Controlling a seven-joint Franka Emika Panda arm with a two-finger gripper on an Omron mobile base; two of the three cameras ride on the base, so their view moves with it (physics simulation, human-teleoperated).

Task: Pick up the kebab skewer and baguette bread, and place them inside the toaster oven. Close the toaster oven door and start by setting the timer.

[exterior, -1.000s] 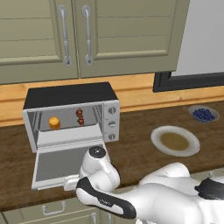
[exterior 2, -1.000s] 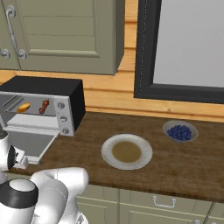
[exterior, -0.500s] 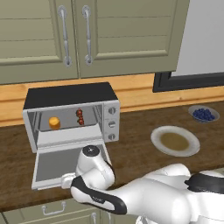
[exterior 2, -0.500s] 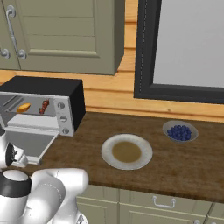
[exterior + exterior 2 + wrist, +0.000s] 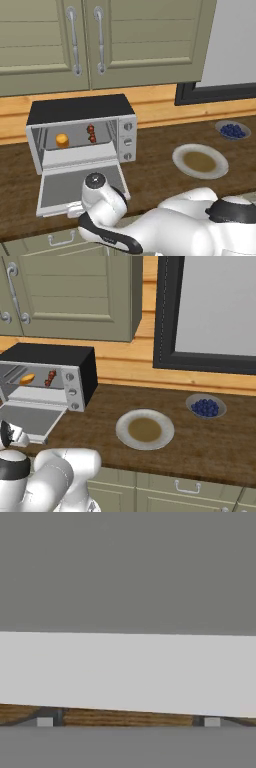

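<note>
The oven door [image 5: 80,182] lies dropped flat over the counter [image 5: 155,172], leaving the oven [image 5: 82,131] mouth unblocked; inside, bread [image 5: 62,140] and skewer [image 5: 91,133] sit apart. Right of the oven the counter runs bare to a plate [image 5: 200,161] and berry bowl [image 5: 233,130].

Toaster oven [image 5: 80,131]: silver body, black top, grey glass in door [image 5: 75,187]. Baguette bread [image 5: 62,140]: orange-golden. Kebab skewer [image 5: 91,133]: dark red and brown chunks. Bench [image 5: 155,172]: dark brown wood grain. Plate [image 5: 200,161]: cream, brown centre. Berries [image 5: 233,131]: dark blue. Cupboards [image 5: 100,40]: olive green.
</note>
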